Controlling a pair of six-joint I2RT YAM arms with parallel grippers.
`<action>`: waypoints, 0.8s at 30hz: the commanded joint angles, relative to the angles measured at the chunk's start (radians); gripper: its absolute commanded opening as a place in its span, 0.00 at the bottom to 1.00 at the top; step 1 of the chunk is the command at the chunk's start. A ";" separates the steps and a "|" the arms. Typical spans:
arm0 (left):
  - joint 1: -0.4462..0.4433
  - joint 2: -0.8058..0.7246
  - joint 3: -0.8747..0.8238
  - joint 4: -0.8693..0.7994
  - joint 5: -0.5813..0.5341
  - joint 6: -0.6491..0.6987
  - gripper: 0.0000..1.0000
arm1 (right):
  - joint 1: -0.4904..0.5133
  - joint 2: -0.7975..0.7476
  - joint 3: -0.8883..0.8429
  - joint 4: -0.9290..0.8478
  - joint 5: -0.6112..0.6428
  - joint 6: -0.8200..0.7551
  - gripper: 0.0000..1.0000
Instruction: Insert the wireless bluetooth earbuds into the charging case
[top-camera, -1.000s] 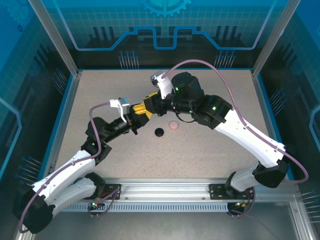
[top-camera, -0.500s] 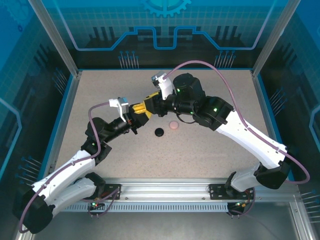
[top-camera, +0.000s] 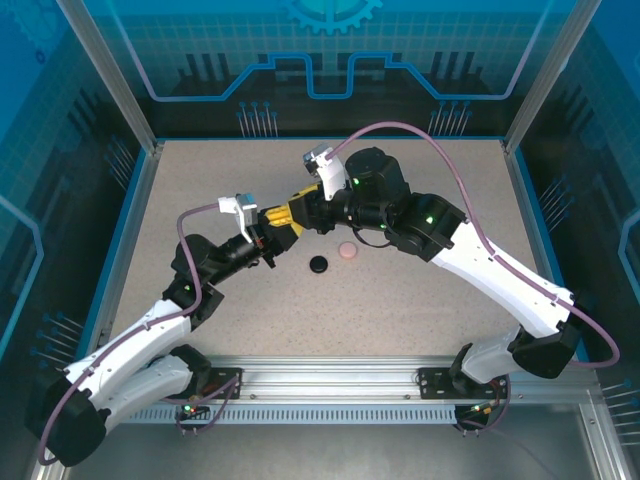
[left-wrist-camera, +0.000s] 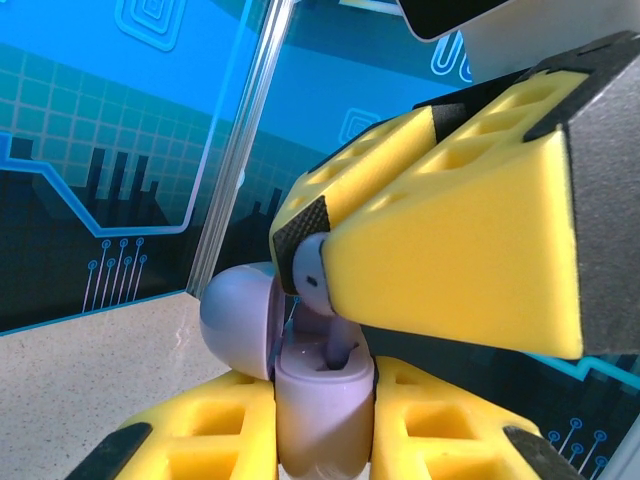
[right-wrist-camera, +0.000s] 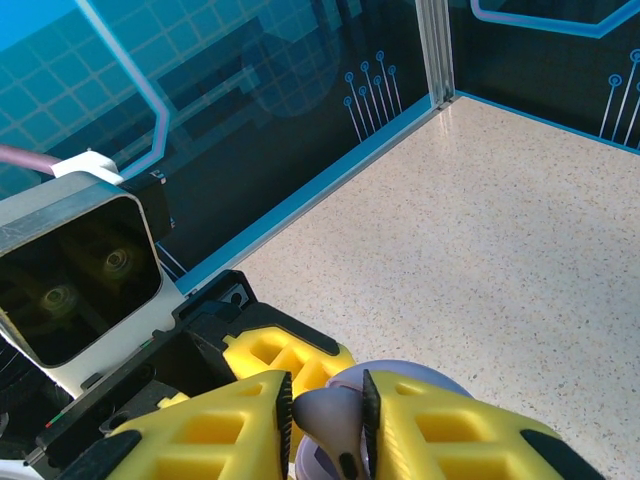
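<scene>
My left gripper (left-wrist-camera: 322, 442) is shut on the body of a lavender charging case (left-wrist-camera: 322, 395), which stands upright with its domed lid (left-wrist-camera: 238, 320) swung open to the left. My right gripper (right-wrist-camera: 328, 412) is shut on a lavender earbud (right-wrist-camera: 332, 418). In the left wrist view that earbud (left-wrist-camera: 312, 272) sits directly over the case, with its stem reaching down into a socket in the case top. The right gripper's yellow fingers (left-wrist-camera: 450, 230) hang just above the case. From above, the left gripper (top-camera: 268, 240) and the right gripper (top-camera: 287, 216) meet over the middle of the table.
A small round black case (top-camera: 319, 264) and a small round pale pink case (top-camera: 347, 250) lie closed on the speckled table (top-camera: 420, 320), just in front of the grippers. Glass walls and an aluminium frame post (top-camera: 120, 90) enclose the workspace.
The right wrist has barely moved. Both grips look unchanged, and the left arm has stayed still.
</scene>
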 joint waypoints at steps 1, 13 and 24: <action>-0.006 -0.007 0.022 0.057 -0.015 -0.006 0.00 | 0.010 -0.019 -0.016 -0.015 0.004 0.007 0.30; -0.007 -0.014 0.023 -0.032 -0.017 0.056 0.00 | -0.002 -0.042 -0.004 -0.039 0.023 -0.004 0.32; -0.015 -0.051 0.019 -0.213 -0.040 0.219 0.00 | -0.034 -0.102 -0.006 -0.118 0.048 -0.035 0.57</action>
